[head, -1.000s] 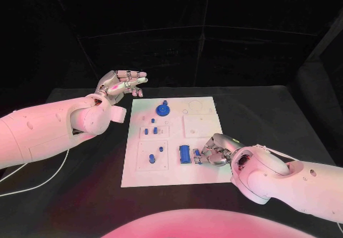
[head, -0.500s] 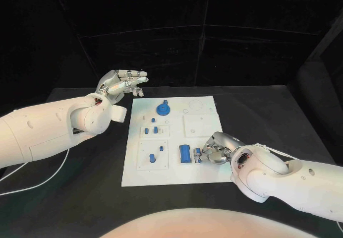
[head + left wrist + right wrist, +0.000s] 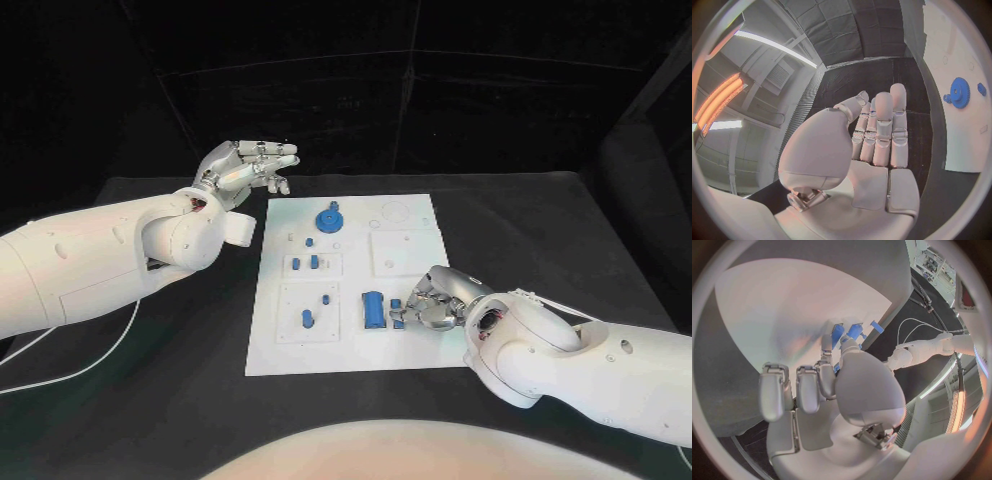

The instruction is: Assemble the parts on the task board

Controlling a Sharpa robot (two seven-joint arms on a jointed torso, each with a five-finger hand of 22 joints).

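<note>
The white task board (image 3: 346, 350) lies mid-table. It carries a blue gear (image 3: 330, 219), several small blue pegs (image 3: 304, 263) and an upright blue block (image 3: 374, 310). My right hand (image 3: 433, 305) hovers over the board's near right part, just right of the block. Its thumb and a finger are over a small blue part (image 3: 398, 314). In the right wrist view the right hand (image 3: 836, 385) reaches toward a row of blue parts (image 3: 856, 330). My left hand (image 3: 248, 165) hovers beyond the board's far left corner, fingers straight, holding nothing. The left wrist view shows the left hand (image 3: 879, 135) with the gear (image 3: 959, 92) beyond it.
Black table (image 3: 548, 230) surrounds the board, with bare room on the right and far side. A white cable (image 3: 87, 365) trails over the table at the near left. Empty recessed outlines (image 3: 400, 250) mark the board's right half.
The right hand's fingers have shifted slightly over the small part beside the block. The left hand has hardly moved.
</note>
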